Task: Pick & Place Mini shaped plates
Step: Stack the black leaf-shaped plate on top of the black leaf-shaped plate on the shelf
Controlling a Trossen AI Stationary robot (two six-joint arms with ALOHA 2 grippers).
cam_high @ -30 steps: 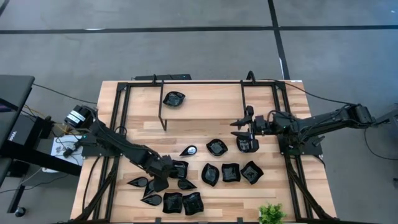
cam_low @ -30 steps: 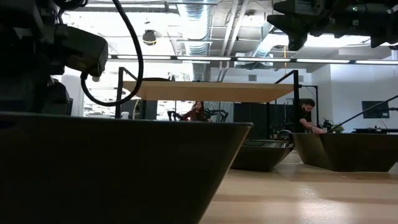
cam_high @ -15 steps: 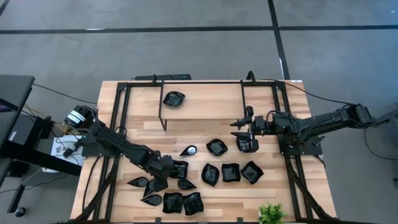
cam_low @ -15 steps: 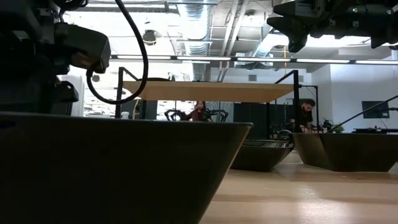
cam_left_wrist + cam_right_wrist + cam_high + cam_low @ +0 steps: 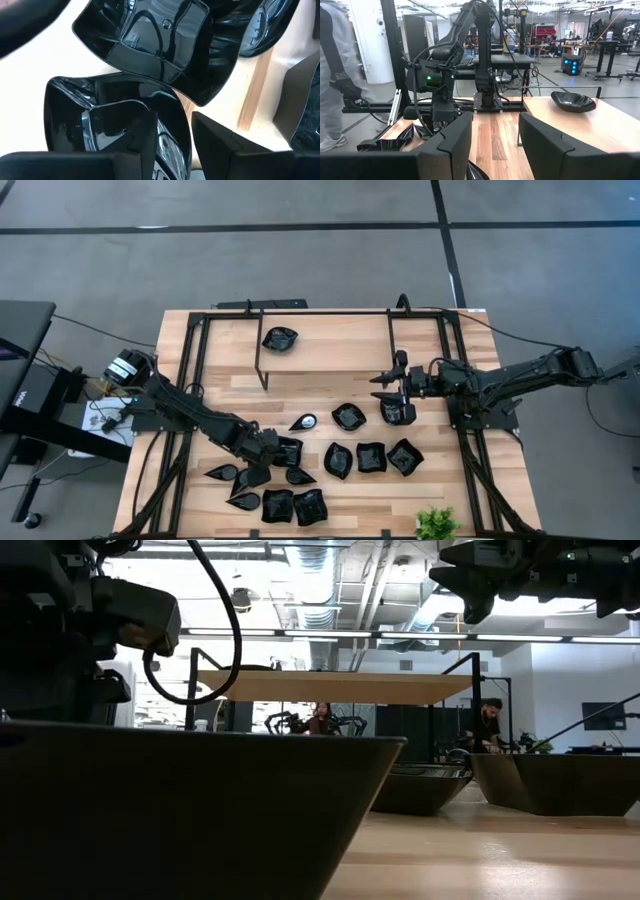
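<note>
One teardrop plate (image 5: 303, 422) | tip points left | long axis left-right

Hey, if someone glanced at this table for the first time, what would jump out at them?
A cluster of mini shaped plates fills the table's near half, with the left gripper low among them, open. One plate sits alone on the raised shelf; the right gripper hovers open nearby.
</note>
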